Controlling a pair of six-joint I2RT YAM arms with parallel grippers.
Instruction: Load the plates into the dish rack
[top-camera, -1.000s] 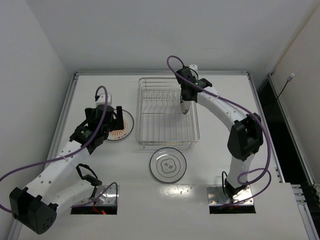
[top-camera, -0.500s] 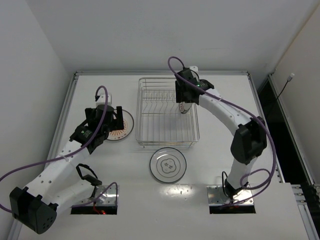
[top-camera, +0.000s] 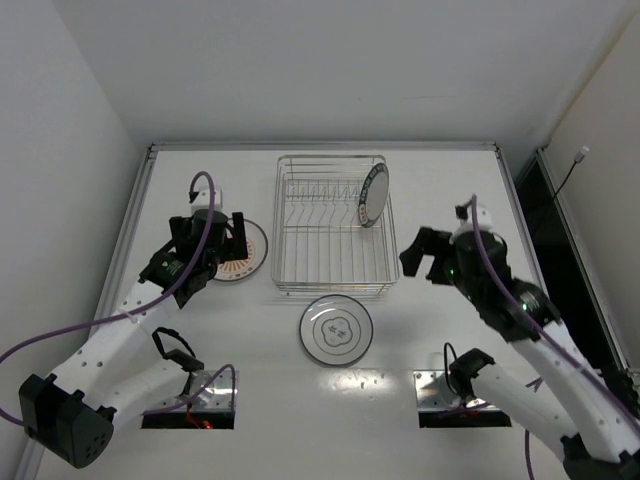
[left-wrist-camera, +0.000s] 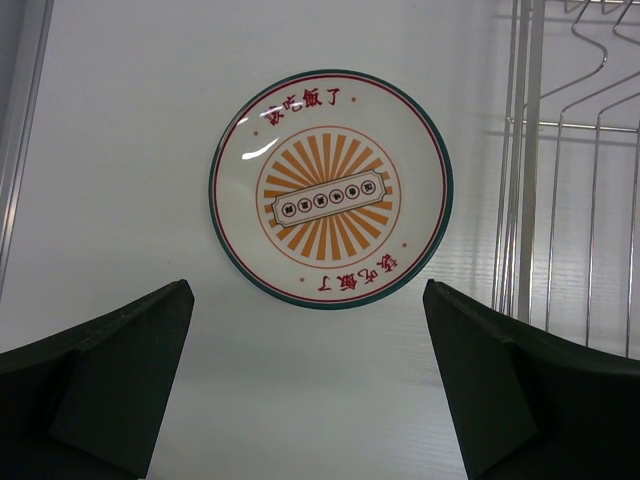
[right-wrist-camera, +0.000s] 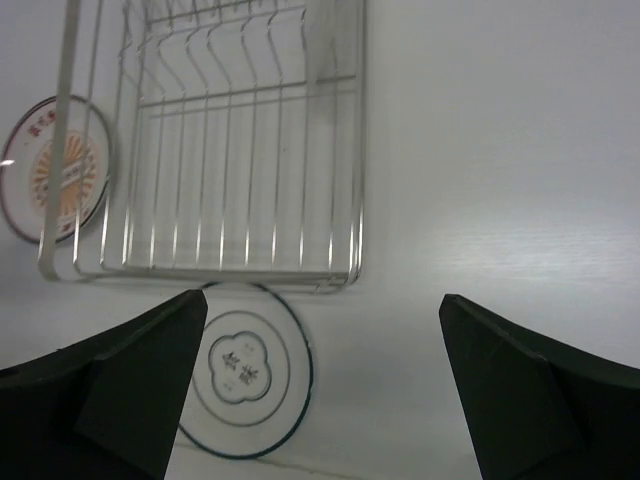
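The dish rack stands at the table's middle back. A plate with a dark teal ring stands on edge in its right side, held by nothing. The orange sunburst plate lies flat left of the rack, with my left gripper open above its near edge. The plate with thin dark circles lies flat in front of the rack. My right gripper hangs open and empty right of the rack's near corner.
Raised metal rails border the table at the left, back and right. White walls close in behind and beside it. The rack's wires run along the right edge of the left wrist view.
My right gripper opened and let go of the teal-ring plate, which stays standing in the rack. The right arm pulled back toward the near right. The left arm has not moved.
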